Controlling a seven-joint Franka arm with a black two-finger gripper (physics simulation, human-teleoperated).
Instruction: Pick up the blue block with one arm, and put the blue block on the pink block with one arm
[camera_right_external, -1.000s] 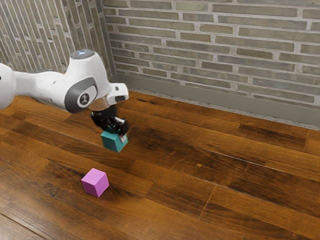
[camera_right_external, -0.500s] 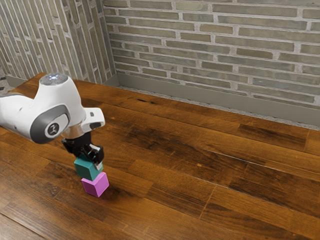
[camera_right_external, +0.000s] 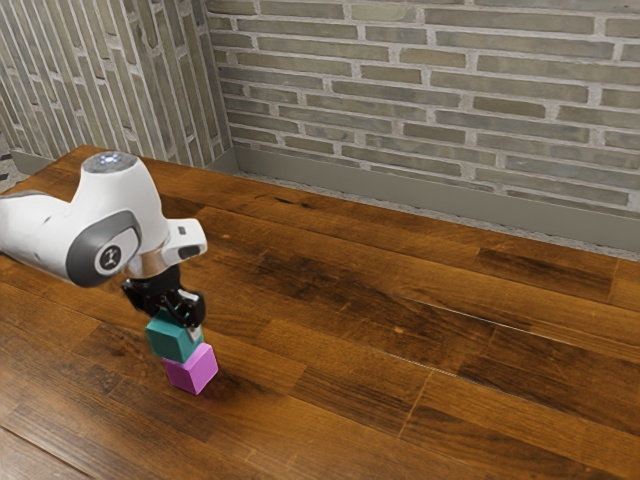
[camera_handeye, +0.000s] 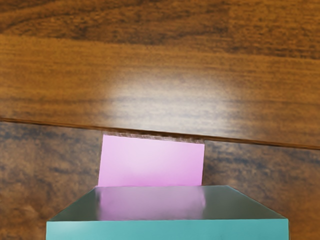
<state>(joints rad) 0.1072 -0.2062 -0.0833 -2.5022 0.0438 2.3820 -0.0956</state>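
Brickwork (camera_right_external: 420, 80) closes off the back and the exterior view's left of the wooden counter (camera_right_external: 450, 330). Nothing stands between my arm (camera_right_external: 90, 235) and the blocks. I count one blue block (camera_right_external: 168, 338) and one pink block (camera_right_external: 192, 370). My gripper (camera_right_external: 175, 312) is clenched on the blue block from above, and the block hangs just above the pink one, offset toward the exterior view's left. In the wrist view, part of the pink block's top face sticks out past the blue block's far edge. Bare planks run wide toward the exterior view's right, and the blocks are well apart from the walls.
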